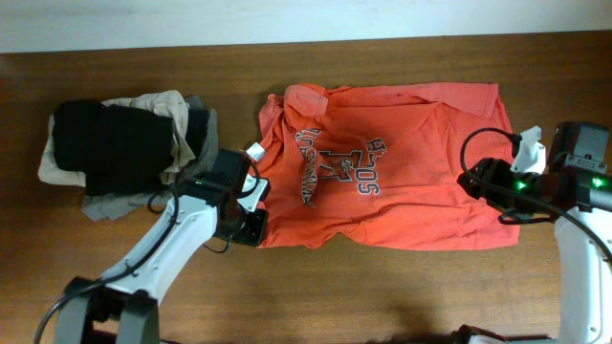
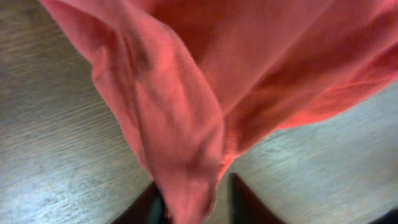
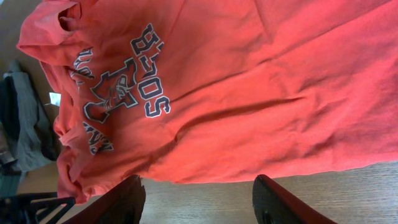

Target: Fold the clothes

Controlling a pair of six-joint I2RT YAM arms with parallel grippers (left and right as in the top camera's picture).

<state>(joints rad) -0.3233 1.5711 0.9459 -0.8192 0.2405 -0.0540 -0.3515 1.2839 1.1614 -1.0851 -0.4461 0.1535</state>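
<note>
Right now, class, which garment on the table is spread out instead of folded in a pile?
The red-orange T-shirt with block lettering is spread out; the pile of black, beige and grey garments sits bundled together beside it.

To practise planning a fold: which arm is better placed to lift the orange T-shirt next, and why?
Left, probably. The left fingers appear to pinch a bunched edge of the T-shirt; the right fingers stand open above the shirt, holding nothing.

The brown wooden tabletop carries two things. A red-orange T-shirt lies spread out, print up, from the middle toward the right edge. A pile of black, beige and grey garments sits near the left edge.
</note>
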